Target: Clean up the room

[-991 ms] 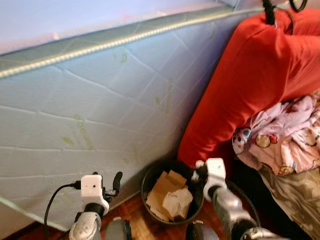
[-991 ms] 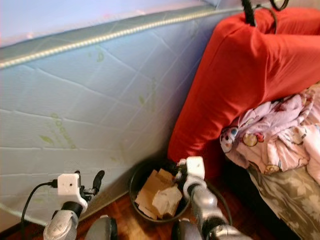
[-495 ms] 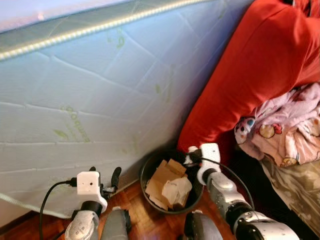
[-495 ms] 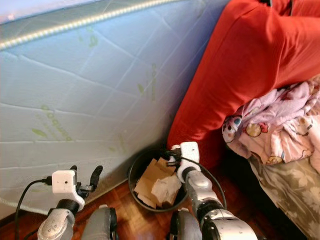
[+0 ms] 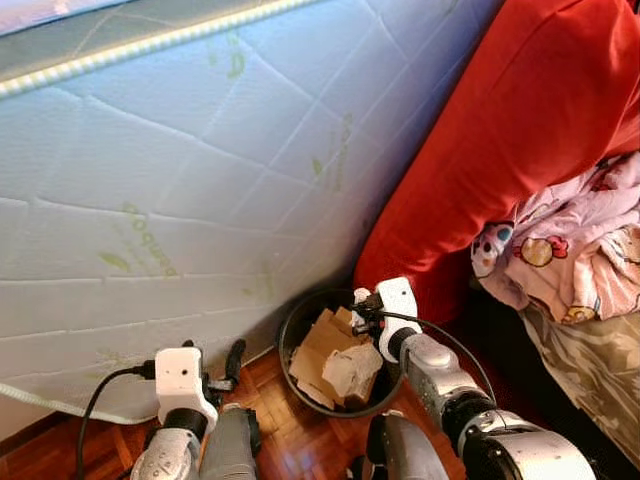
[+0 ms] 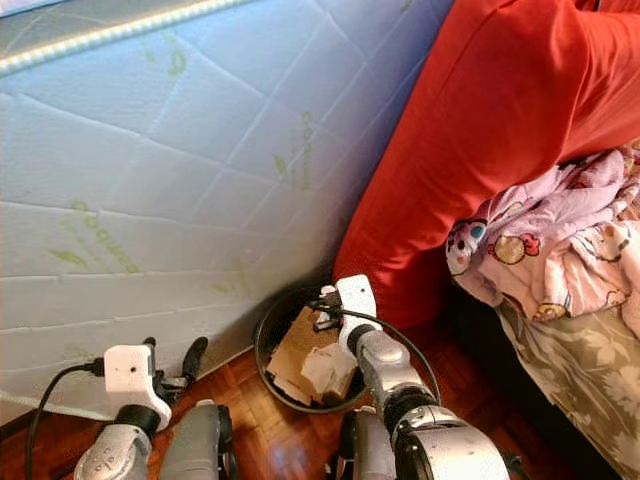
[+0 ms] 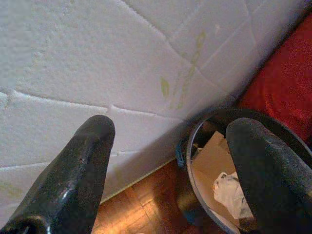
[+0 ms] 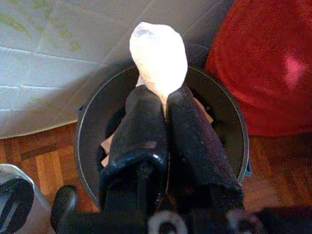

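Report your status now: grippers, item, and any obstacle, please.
Right gripper shut on crumpled white tissue, above round black waste bin. Left gripper open, idle. Bin holds brown cardboard scraps; nothing blocks the drop.

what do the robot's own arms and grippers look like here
Both arms are silver metal with rounded joint housings. Each wrist carries a white boxy camera module with a thin black cable looping off it. The left gripper and the right gripper each have two long, glossy black fingers with rounded tips.
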You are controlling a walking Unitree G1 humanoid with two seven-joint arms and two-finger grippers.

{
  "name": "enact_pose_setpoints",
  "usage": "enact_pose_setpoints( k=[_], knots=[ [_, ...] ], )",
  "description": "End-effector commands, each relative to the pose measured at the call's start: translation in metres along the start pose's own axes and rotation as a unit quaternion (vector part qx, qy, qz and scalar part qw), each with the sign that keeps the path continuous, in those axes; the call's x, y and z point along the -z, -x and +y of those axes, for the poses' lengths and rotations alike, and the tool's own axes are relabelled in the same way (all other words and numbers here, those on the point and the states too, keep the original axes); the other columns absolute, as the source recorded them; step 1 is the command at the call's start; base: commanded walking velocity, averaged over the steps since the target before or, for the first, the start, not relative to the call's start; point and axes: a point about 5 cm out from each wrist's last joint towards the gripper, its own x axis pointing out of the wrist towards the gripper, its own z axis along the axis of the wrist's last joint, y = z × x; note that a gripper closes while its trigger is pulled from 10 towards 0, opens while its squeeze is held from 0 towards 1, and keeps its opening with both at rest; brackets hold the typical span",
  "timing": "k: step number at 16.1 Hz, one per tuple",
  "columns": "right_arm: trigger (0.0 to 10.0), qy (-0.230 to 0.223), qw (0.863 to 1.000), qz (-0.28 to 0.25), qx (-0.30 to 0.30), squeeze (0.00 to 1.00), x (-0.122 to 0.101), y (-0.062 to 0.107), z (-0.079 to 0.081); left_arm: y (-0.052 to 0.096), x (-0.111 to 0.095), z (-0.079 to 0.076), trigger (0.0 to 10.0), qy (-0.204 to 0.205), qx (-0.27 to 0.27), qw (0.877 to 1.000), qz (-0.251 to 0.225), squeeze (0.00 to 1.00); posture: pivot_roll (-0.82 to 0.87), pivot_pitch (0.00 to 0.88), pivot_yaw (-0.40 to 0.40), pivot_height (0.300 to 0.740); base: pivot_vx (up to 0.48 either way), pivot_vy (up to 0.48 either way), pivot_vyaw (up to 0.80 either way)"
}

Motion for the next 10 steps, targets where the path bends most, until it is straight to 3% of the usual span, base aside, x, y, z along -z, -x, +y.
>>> enact_pose_setpoints(
  k=[1, 2, 3, 10],
  knots=[
    [10.0, -0.002, 1.0, 0.018, -0.003, 0.71, 0.007, 0.001, 0.0005, 0.004, 0.0026, -0.0015, 10.0, 0.007, -0.001, 1.0, 0.013, 0.0, 0.22, 0.266, -0.1, 0.637, 0.0, 0.0, 0.0],
    [10.0, -0.002, 1.0, 0.018, -0.003, 0.94, 0.0068, 0.001, 0.0003, 0.0042, 0.0022, -0.0015, 10.0, 0.007, -0.002, 1.0, 0.015, 0.0, 0.22, 0.266, -0.1, 0.637, 0.0, 0.0, 0.0],
    [10.0, -0.002, 1.0, 0.018, -0.005, 1.0, 0.0067, 0.001, 0.0003, 0.0044, 0.0018, -0.0013, 10.0, 0.007, -0.003, 1.0, 0.016, 0.0, 0.22, 0.267, -0.101, 0.637, 0.0, 0.0, 0.0],
    [10.0, 0.003, 1.0, 0.024, -0.015, 1.0, 0.0083, 0.0009, 0.0027, 0.0046, 0.0017, -0.001, 10.0, 0.008, -0.006, 1.0, 0.025, 0.0, 0.22, 0.265, -0.103, 0.637, 0.0, 0.0, 0.0]
  ],
)
